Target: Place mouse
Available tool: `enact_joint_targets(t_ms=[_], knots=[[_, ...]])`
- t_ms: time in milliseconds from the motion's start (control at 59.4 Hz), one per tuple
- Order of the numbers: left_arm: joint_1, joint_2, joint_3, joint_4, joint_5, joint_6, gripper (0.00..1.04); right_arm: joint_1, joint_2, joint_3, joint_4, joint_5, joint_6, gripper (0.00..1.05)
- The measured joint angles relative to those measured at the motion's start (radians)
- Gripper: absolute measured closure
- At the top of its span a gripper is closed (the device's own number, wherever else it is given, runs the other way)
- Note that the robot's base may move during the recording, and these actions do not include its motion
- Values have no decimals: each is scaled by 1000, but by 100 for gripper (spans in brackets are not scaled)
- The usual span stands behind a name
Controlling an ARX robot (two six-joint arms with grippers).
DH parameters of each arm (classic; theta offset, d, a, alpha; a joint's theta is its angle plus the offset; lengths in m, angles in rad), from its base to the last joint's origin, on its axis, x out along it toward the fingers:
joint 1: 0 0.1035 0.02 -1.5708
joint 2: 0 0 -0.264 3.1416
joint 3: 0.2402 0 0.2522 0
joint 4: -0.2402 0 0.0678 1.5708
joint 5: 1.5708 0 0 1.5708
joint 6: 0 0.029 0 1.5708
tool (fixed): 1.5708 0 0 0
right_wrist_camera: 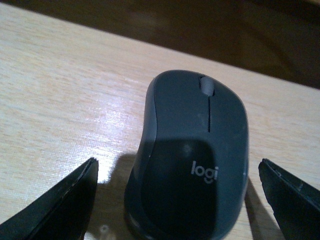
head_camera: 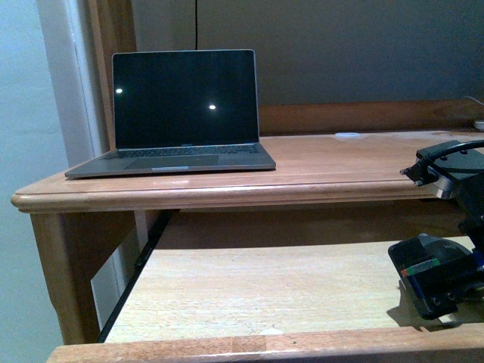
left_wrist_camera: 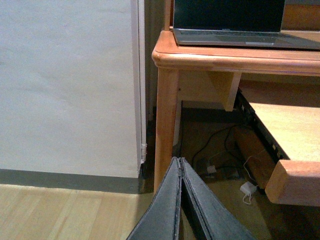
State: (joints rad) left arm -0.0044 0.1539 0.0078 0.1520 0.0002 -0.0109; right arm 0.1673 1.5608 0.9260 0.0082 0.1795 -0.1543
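Straddling the mouse (right_wrist_camera: 187, 160) with right fingers (right_wrist_camera: 60, 205) apart, left fingers (left_wrist_camera: 165, 210) together; smooth dome may slip out if I close off-centre.

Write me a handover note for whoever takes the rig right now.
Left end effector: shut, empty, by the desk leg.
Right end effector: open, straddling the mouse, not gripping.
Mouse: flat on the pull-out shelf.
Done: unclear whether this is its final spot.
Left: if yes, retreat; if not, grasp and place.
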Motion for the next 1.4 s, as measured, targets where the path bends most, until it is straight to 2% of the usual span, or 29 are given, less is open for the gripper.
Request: enact_joint_targets(t_ms=[50,101,151,404,623,724,825,925,1111,1195,1228,1397], knots=[[0,-71,0,-101,0,0,102,-2,10,12,-10,-4,5,7],[0,-117,0,-137,0,0,102,-6,19,24,-18,-13,18,7],[0,-138,0,-145,0,0,102,-9,24,32,-22,-14,25,12],[0,-148,0,-150,0,0,102,-27,28,37,-26,-42,56,47],[0,-148,0,-151,0,0,102,-63,-84,40,-91,-93,62,49],[0,-148,0,-151,0,0,84,-71,-143,139,-153,-108,76,49],[0,-148,0,-151,0,0,70,-51,-127,252,-165,-72,95,49],[0,-148,0,-151,0,0,54,-4,-50,397,-183,-10,128,49],[0,-148,0,-151,0,0,24,111,219,678,-216,182,139,49],[0,-148,0,-151,0,0,10,143,325,769,-225,238,139,49],[0,-148,0,-151,0,1,6,154,366,803,-229,261,139,49],[0,-148,0,-151,0,1,8,189,539,968,-238,363,126,49]])
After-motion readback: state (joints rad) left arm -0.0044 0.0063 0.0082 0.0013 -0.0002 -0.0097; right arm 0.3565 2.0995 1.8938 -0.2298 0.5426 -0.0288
